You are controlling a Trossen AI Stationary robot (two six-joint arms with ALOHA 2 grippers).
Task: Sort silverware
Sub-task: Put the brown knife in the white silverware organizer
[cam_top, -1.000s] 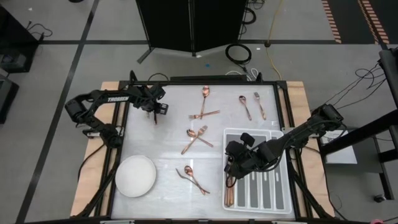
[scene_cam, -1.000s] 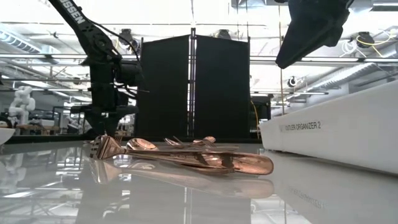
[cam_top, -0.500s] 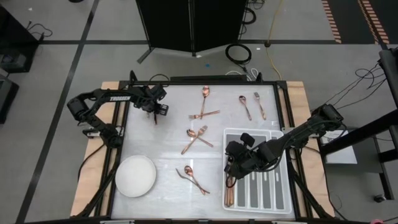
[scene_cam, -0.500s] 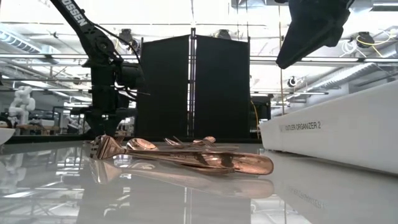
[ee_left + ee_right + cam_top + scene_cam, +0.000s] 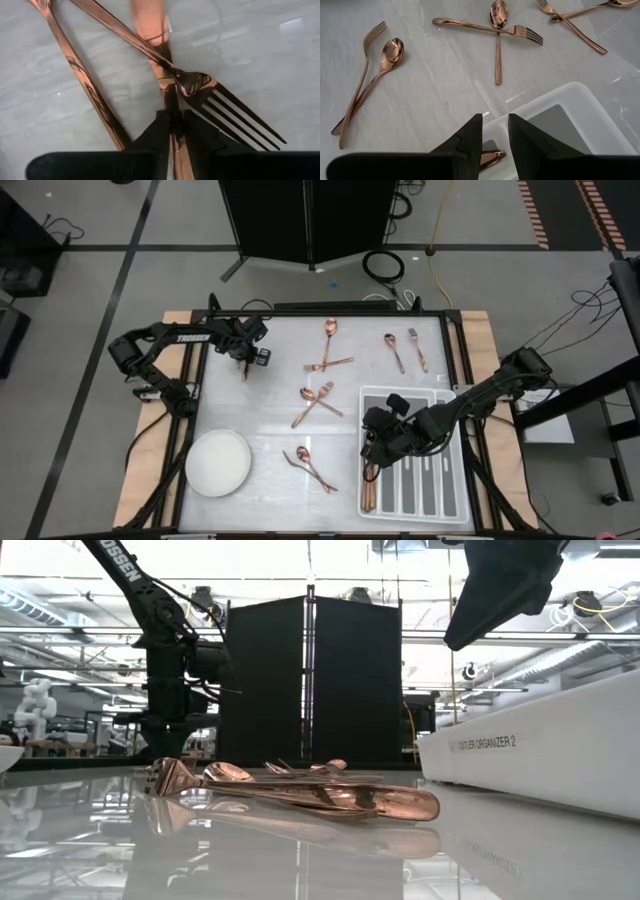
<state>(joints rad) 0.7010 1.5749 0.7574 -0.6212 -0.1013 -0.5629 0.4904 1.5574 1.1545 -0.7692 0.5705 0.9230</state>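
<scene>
Left gripper [image 5: 172, 131], far left, clenched on copper piece [image 5: 149, 25] beneath crossed fork [image 5: 220, 102]: lift slowly, let fork slip off; right gripper [image 5: 495, 134] released over tray [image 5: 580, 100].

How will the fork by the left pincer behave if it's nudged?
Fork looks stiff metal, unlikely to bend. Polished on a glossy table, it would probably slide. It crosses the handle in the left pincer, so lifting may drag it.

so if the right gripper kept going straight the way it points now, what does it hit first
Probably the near wall of the grey tray. The right gripper hangs over its end compartment, fingers slightly apart, a copper handle below. Depth is unclear.
</scene>
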